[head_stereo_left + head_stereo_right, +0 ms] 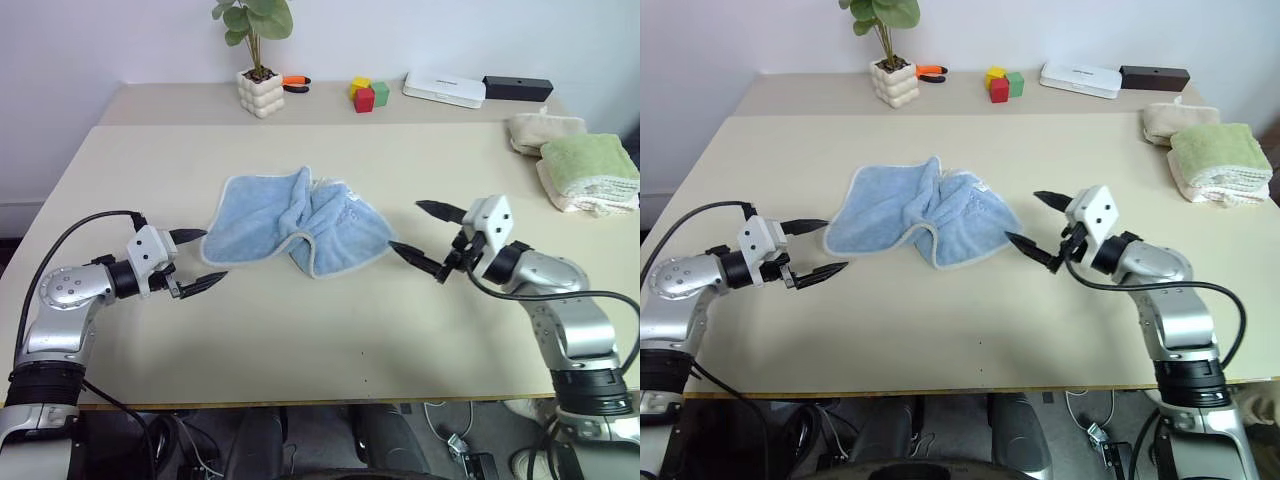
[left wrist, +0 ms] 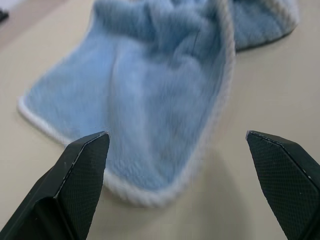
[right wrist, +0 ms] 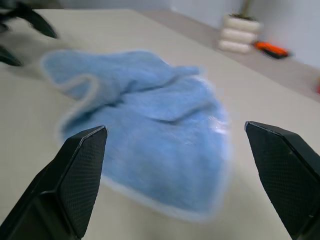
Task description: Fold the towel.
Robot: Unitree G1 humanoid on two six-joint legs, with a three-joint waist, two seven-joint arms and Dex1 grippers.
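Lying crumpled on the table (image 1: 300,340), about midway between the side edges and somewhat nearer the far edge than the near one: the towel (image 1: 300,228), light blue with pale cream edging, bunched into a ridge through its middle, one flap spreading toward the left edge and another toward the right edge.

Hovering just off the towel's left flap, toward the near-left part of the table: the left gripper (image 1: 200,260), pointing at the cloth, jaws standing wide apart and holding nothing. Showing in the left wrist view: both black fingers (image 2: 82,172) spread, with the towel's cream-edged corner lying on the table between and beyond them, not touching.

Hovering just off the towel's right flap: the right gripper (image 1: 425,238), pointing toward the left edge, jaws likewise spread wide and empty. Lower fingertip sitting very near the towel's right corner; contact cannot be told.

Sitting near the far-right corner: a folded green towel (image 1: 592,165) stacked on cream cloth, with a folded beige towel (image 1: 540,130) just beside it.

Standing along the far edge: a potted plant (image 1: 258,60), coloured blocks (image 1: 368,94), a white box (image 1: 444,89) and a black box (image 1: 517,88).
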